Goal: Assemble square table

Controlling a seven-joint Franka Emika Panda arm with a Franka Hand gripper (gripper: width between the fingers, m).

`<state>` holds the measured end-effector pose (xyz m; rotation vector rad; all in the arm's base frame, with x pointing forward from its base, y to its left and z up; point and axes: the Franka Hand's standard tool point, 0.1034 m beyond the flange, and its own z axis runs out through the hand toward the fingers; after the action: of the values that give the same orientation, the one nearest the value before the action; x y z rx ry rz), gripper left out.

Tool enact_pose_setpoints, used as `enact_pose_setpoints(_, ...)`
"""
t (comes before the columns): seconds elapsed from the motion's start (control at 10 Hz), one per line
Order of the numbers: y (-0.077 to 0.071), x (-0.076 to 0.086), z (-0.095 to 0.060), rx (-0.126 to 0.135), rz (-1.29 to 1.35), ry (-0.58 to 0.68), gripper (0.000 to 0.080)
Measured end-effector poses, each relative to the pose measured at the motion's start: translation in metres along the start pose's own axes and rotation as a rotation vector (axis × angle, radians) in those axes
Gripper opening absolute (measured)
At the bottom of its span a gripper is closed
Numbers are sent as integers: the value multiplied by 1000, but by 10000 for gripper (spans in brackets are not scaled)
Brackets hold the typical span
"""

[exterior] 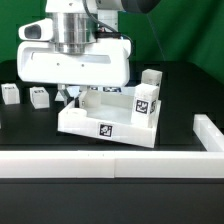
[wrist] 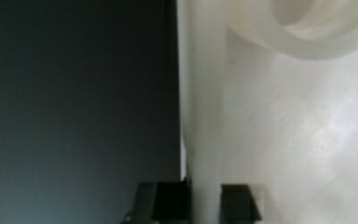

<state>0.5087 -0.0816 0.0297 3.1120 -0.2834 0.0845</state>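
Exterior view: one white arm (exterior: pixel 75 55) over a black table (exterior: pixel 30 135).
Top (exterior: pixel 85 124): white, square and rimmed. It lies flat at mid-table, beneath the arm.
Tag (exterior: pixel 105 128): black-and-white square pattern on the top's front wall. No letters can be read.
Upright legs (exterior: pixel 143 102): two white tagged blocks standing at the top's side toward the exterior view's right, one behind the other. Whether they sit in sockets cannot be told.
Loose legs (exterior: pixel 40 96): two small tagged blocks on the table at the exterior view's left, apart from the top.
Gripper (exterior: pixel 68 97): points down at the top's rim on the exterior view's left.
Rail (exterior: pixel 100 163): white, along the table's front, with a further length at the exterior view's right.
Wrist view: close and blurred.
Fingertips (wrist: pixel 158 203): two, dark, nearly together.
Gripper state: closed on the top's thin white rim, which runs between the fingertips.
Socket (wrist: pixel 327 25): round, on the top's inner face.
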Motion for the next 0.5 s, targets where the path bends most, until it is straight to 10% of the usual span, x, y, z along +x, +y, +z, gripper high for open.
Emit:
enact_pose_setpoints(0.2, -2, 29, -6, -48, -365, 25, 62)
enact_pose_setpoints(0.5, 0, 23, -2, -57, -502, 9, 60)
